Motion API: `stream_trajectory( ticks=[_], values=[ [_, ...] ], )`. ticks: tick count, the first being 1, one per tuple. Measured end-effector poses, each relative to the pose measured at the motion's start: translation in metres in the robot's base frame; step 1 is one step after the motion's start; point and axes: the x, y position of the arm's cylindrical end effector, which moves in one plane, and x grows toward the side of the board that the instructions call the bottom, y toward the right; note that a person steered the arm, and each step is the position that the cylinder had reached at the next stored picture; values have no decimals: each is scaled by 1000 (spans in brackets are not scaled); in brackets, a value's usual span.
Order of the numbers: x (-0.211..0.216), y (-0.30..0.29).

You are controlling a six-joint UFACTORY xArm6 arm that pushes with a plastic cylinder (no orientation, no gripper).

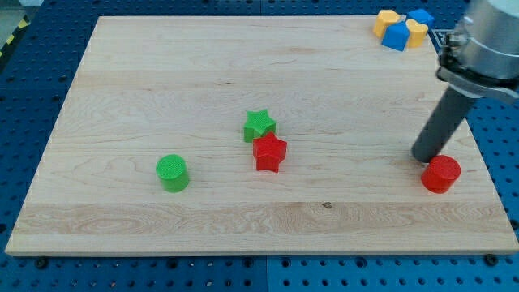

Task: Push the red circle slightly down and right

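The red circle (440, 173) is a short red cylinder near the right edge of the wooden board (162, 81), low in the view. My tip (424, 156) is the lower end of a dark rod coming down from the view's upper right. It stands just up and left of the red circle, touching it or nearly so.
A red star (269, 152) sits near the board's middle with a green star (259, 125) touching its upper left. A green circle (172, 173) lies lower left. A cluster of blue (396, 36) and yellow (386, 20) blocks sits at the top right corner.
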Motion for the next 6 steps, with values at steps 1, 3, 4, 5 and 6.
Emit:
stream_trajectory(
  ticks=[1,3,4,5,6],
  values=[
    [3,-3],
    [30,37],
    [36,37],
    [35,47],
    [42,50]
  ],
)
